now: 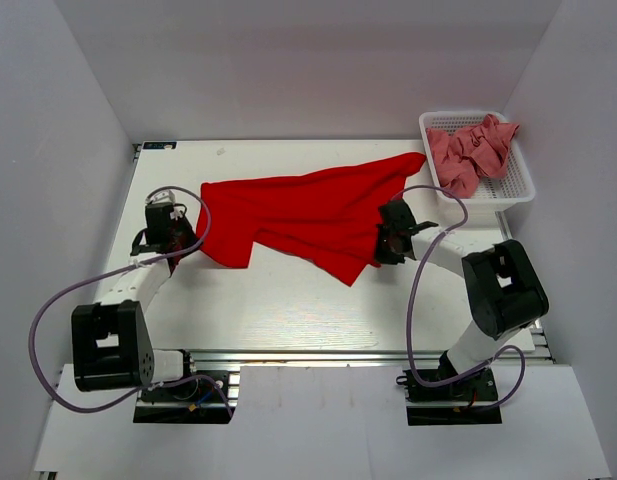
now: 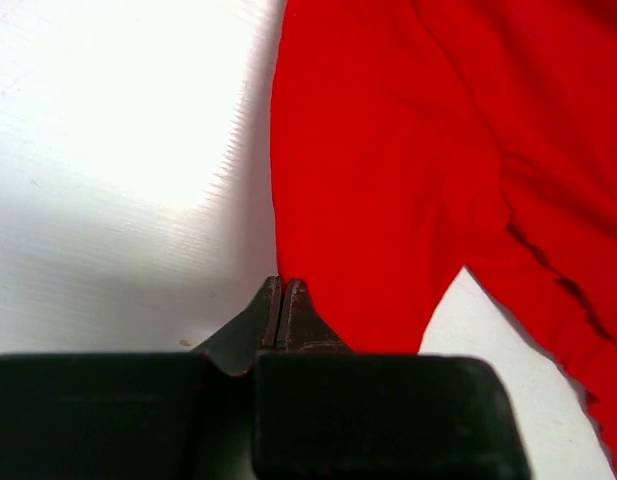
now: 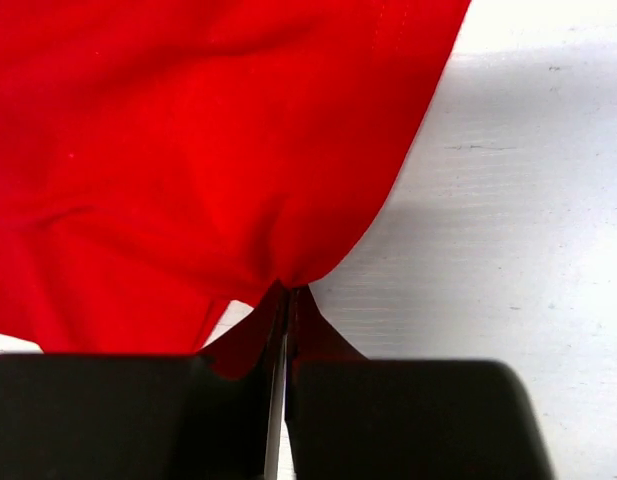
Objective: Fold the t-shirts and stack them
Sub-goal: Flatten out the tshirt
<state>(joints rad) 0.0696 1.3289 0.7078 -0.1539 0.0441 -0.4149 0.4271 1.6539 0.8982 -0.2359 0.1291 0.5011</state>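
White table top (image 1: pixel 288 320) is carrying everything. Red t-shirt (image 1: pixel 308 212) is lying rumpled across the middle of it, reaching from one arm to the other, its far right corner pointing toward the basket. White mesh basket (image 1: pixel 525 190) is sitting at the table's far right corner, apart from the red cloth. It is holding the salmon pink t-shirts (image 1: pixel 470 152) in a crumpled heap, one fold poking above the far rim.

Right gripper (image 1: pixel 382 240) is pinching the red t-shirt's right side: in the right wrist view the cloth is puckering into the closed fingers (image 3: pixel 316 338).

Left gripper (image 1: pixel 191 236) is sitting at the shirt's left edge, fingers (image 2: pixel 300 322) pressed together. The hem is touching the tips; cannot tell whether any cloth is caught.
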